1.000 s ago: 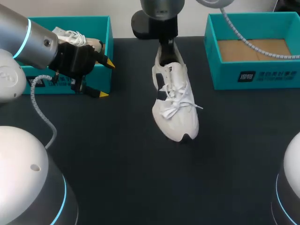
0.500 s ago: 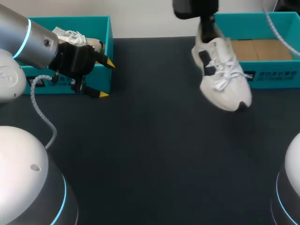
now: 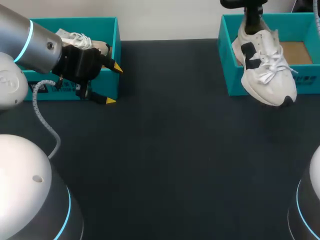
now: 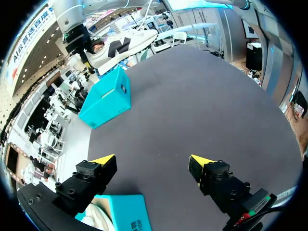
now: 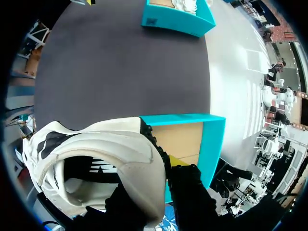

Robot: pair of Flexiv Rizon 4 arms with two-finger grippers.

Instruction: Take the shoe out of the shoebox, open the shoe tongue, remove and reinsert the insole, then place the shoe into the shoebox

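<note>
The shoe (image 3: 265, 70) is being gripped at its heel by the right gripper (image 3: 252, 21), seemingly hung toe-down over the shoebox (image 3: 226, 57) beneath.

- Your white shoe (image 3: 265, 70) with black marks hangs in the air, toe tipped down, over the shoebox's front wall.
- Your blue-green shoebox (image 3: 307, 82) sits open.

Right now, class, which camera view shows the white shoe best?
The head view: the white shoe shows nearly whole, laces and toe. The right wrist view shows its heel collar and side, close up; the left wrist view shows it small and far.
</note>
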